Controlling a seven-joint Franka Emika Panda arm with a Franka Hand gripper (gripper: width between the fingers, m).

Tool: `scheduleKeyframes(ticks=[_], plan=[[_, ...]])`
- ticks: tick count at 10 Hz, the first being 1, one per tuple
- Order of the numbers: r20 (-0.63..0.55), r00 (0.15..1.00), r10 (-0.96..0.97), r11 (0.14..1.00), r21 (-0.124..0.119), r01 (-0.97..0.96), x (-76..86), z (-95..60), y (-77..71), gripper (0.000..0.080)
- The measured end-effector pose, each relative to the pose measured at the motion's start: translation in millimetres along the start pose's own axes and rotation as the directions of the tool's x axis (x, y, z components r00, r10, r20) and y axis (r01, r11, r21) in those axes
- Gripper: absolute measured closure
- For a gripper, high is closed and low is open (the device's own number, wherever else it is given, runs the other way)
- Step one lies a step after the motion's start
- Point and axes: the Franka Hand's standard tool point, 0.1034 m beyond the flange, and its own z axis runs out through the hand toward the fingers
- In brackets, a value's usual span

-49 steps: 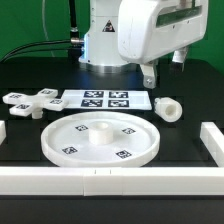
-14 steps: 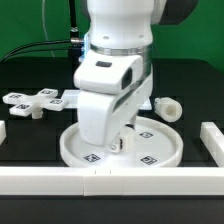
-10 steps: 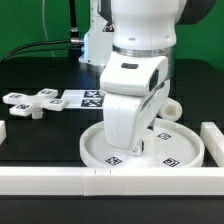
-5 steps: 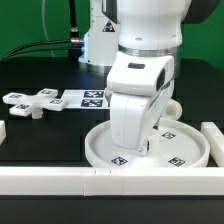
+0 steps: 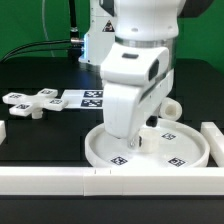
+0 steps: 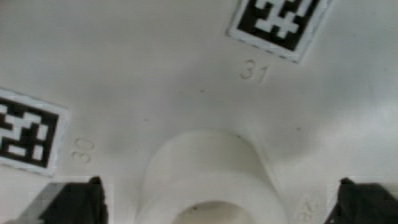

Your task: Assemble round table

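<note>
Smooth white rimmed round disc (image 5: pixel 200 148), square-tagged, dark fingers (image 6: pixel 71 203) spread above

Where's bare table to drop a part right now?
Free: black tabletop between the small white cross-shaped foot, the long white front border bar and the large white rimmed round disc. Crowded: exterior view's right, where disc, short white cylinder post and robot arm bunch up.
</note>
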Motion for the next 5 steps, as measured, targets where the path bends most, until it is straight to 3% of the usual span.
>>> scheduleKeyframes(ticks=[2,5], plan=[[0.002,0.977,0.214,0.977,-0.011,-0.214,-4.1,-17.8,-23.4,0.0151],[0.005,0.898,0.439,0.898,-0.014,-0.439,19.5,-23.6,-55.0,0.0151]])
